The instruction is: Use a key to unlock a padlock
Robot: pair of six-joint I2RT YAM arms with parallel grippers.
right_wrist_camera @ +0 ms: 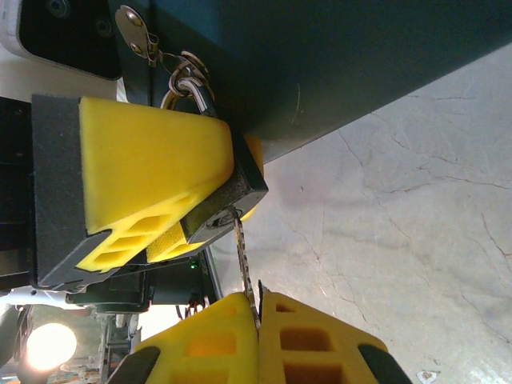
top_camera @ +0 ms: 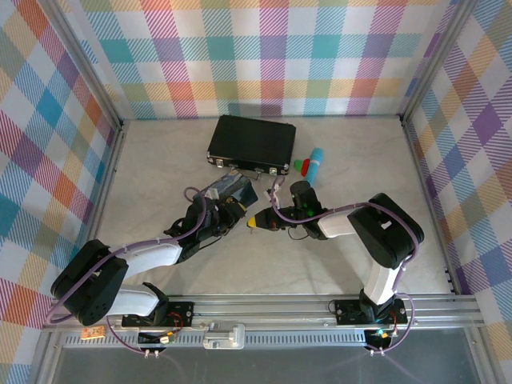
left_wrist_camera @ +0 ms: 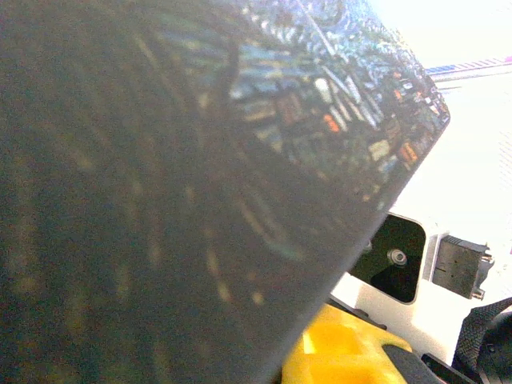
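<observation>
Beside tin point(right_wrist_camera: 360, 64): padlock point(right_wrist_camera: 244, 186) in L gripper point(right_wrist_camera: 222, 190) pinch, key point(right_wrist_camera: 246, 264) in R gripper point(right_wrist_camera: 258, 309) pinch.

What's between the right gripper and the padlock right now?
The key: its thin blade runs from the shut right gripper up to the padlock's underside, seen in the right wrist view.

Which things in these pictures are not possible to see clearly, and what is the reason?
- Top view: padlock and key are too small, covered where the left pincer meets the right pincer.
- Left wrist view: the tin, close and blurred, blocks the padlock.
- Right wrist view: the key's head is hidden between the right pincer's fingers; a left pincer finger covers part of the padlock.
</observation>
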